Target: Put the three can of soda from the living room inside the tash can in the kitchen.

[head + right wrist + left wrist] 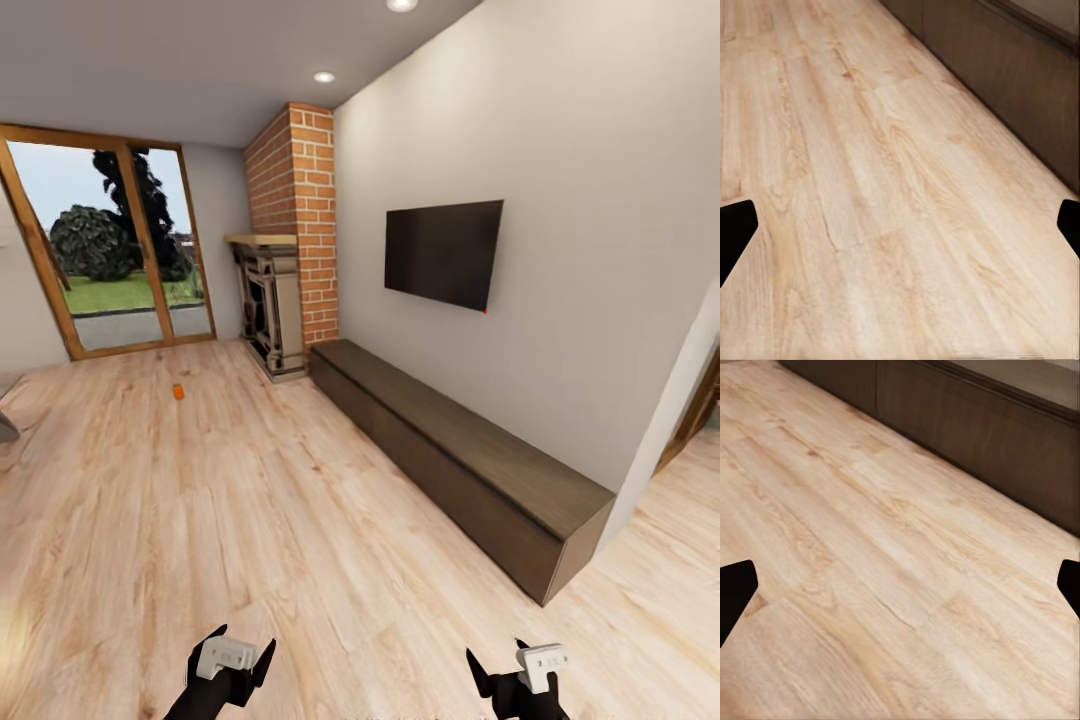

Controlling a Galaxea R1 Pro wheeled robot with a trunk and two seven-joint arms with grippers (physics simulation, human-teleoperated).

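1. Orange-red soda can (178, 392): upright on the wood floor (250, 500), well apart from both grippers, near the glass doors (110, 250).
2. Left gripper (232, 665): jaws apart, empty, over bare floor.
3. Right gripper (505, 668): jaws apart, empty.
4. Long dark cabinet (470, 470): along the wall under the black TV (443, 253), beside the brick chimney (300, 220) and fireplace (268, 310).

From my seat I count one orange-red soda can (178, 392) on the wood floor (250, 520), one black TV (443, 253), one long dark bench (460, 465), one brick chimney (295, 210), one fireplace (270, 305), two ceiling lights (324, 77), and two grippers, left gripper (232, 668) and right gripper (512, 672).
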